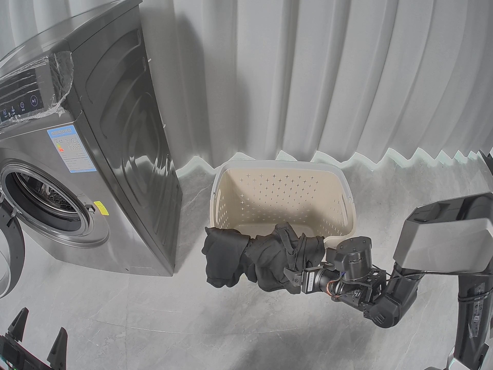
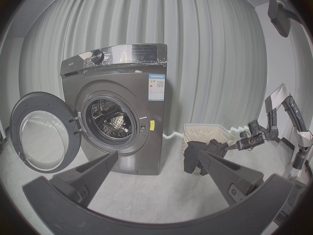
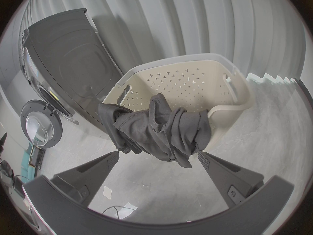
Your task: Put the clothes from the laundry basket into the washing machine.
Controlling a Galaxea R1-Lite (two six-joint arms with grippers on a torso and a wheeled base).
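A dark grey garment (image 1: pixel 257 260) hangs bunched over the front rim of the cream laundry basket (image 1: pixel 287 170), whose inside looks bare. My right gripper (image 1: pixel 290 276) is at the garment's right end. In the right wrist view this gripper (image 3: pixel 158 157) is open, and the garment (image 3: pixel 163 131) sags down to the line between its fingertips. The grey washing machine (image 1: pixel 118 145) stands to the left with its round door (image 2: pixel 42 133) swung open, and dark cloth (image 2: pixel 114 131) lies in the drum. My left gripper (image 1: pixel 38 335) is open and low, facing the machine's front.
White curtains (image 1: pixel 318 68) close off the space behind the machine and the basket. Pale floor (image 1: pixel 205 314) lies bare between the machine, the basket and my arms. The open door (image 1: pixel 10 253) juts out at the far left.
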